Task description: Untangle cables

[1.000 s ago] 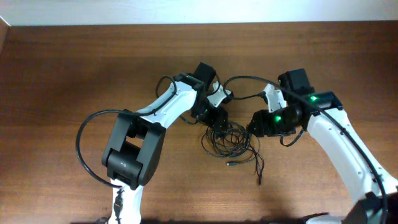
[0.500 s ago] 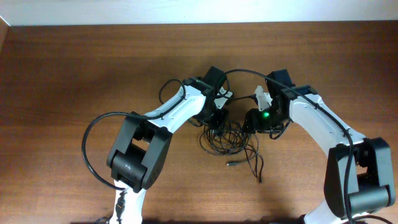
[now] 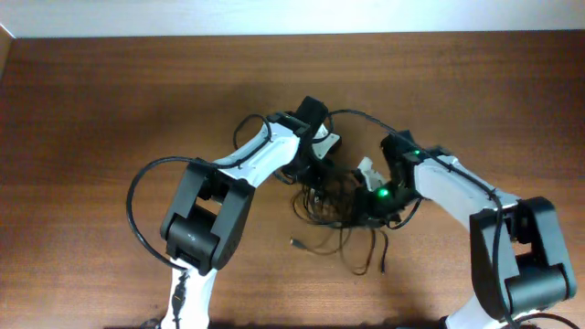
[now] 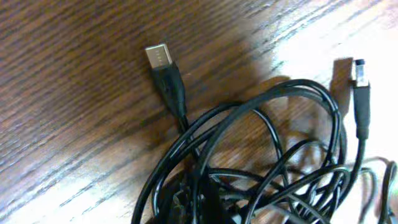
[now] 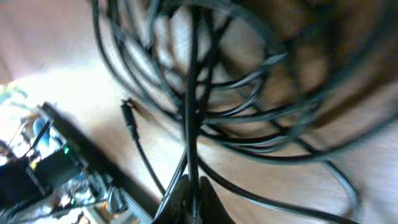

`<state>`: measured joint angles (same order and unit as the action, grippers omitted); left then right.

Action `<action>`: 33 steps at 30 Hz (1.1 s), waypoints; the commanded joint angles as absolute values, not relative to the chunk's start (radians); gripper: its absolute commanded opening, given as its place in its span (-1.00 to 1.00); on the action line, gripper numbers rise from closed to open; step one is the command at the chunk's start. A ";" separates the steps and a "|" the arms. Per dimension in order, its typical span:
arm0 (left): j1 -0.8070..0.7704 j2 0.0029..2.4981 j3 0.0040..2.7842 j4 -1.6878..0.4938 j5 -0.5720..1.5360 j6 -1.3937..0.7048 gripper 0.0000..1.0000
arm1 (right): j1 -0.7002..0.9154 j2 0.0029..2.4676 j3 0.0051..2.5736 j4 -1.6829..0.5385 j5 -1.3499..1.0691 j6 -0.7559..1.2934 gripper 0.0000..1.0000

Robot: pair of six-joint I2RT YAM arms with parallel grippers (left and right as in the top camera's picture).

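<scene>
The cables (image 3: 340,217) lie as a knot of thin black wires on the wooden table, between my two arms. My left gripper (image 3: 315,185) is at the knot's upper left and shut on nothing. A flat metal plug (image 4: 158,57) and a small round plug (image 4: 359,70) lie free beyond it. At the knot's right side, my right gripper (image 3: 367,206) is shut on strands (image 5: 189,124) that run straight out from its fingertips (image 5: 205,199). Loose ends trail to a plug (image 3: 297,243) at the lower left and a tail (image 3: 379,267) below.
The brown table (image 3: 110,100) reaches a white wall along the top edge. A thick black arm cord (image 3: 135,196) loops out left of the left arm. Another arm cord (image 3: 361,115) arcs over the gap between the two wrists.
Both grippers have shut, the right one on the cables. The right arm swung down and left into the knot. The bundle shifted, and one plug end slid out to the lower left.
</scene>
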<state>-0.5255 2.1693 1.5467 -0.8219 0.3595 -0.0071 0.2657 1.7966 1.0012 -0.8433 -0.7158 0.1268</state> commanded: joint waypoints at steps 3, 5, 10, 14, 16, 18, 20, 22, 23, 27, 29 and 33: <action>-0.444 2.216 1.540 -0.825 0.559 0.189 -0.95 | 0.310 1.732 0.995 -0.905 -0.805 0.012 -0.83; -0.426 2.216 1.540 -0.828 0.650 0.260 -1.00 | 0.296 1.685 1.012 -0.931 -0.802 -0.023 -0.62; -0.426 2.216 1.540 -0.828 0.660 0.267 -1.00 | 0.286 1.624 1.040 -0.902 -0.760 -0.120 -0.42; -0.426 2.216 1.540 -0.828 0.659 0.267 -1.00 | 0.286 1.625 1.040 -0.804 -0.663 -0.120 -0.36; -0.426 2.216 1.540 -0.828 0.659 0.267 -1.00 | 0.286 1.625 1.040 -0.771 -0.659 -0.119 -0.35; -0.426 2.216 1.540 -0.828 0.659 0.267 -1.00 | 0.287 1.626 1.038 -0.730 -0.585 -0.120 -0.35; -0.426 2.216 1.540 -0.828 0.659 0.267 -1.00 | 0.288 1.630 1.032 -0.686 -0.475 -0.120 -0.35; -0.426 2.216 1.540 -0.828 0.659 0.267 -0.98 | 0.288 1.645 1.031 -0.669 -0.451 -0.120 -0.35; -0.426 2.216 1.540 -0.828 0.659 0.267 -0.97 | 0.288 1.655 1.031 -0.665 -0.451 -0.121 -0.35; -0.426 2.216 1.540 -0.827 0.659 0.267 -0.95 | 0.305 1.708 1.031 -0.653 -0.448 -0.137 -0.24; -0.426 2.216 1.540 -0.827 0.659 0.267 -0.94 | 0.330 1.726 1.031 -0.638 -0.435 -0.181 -0.24; -0.426 2.216 1.540 -0.828 0.659 0.267 -0.94 | 0.374 1.754 1.031 -0.572 -0.357 -0.180 -0.23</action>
<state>-0.4248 2.2013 1.5448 -0.8261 0.6331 0.2474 0.3523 1.7336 1.0210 -0.5938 -0.4145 -0.1619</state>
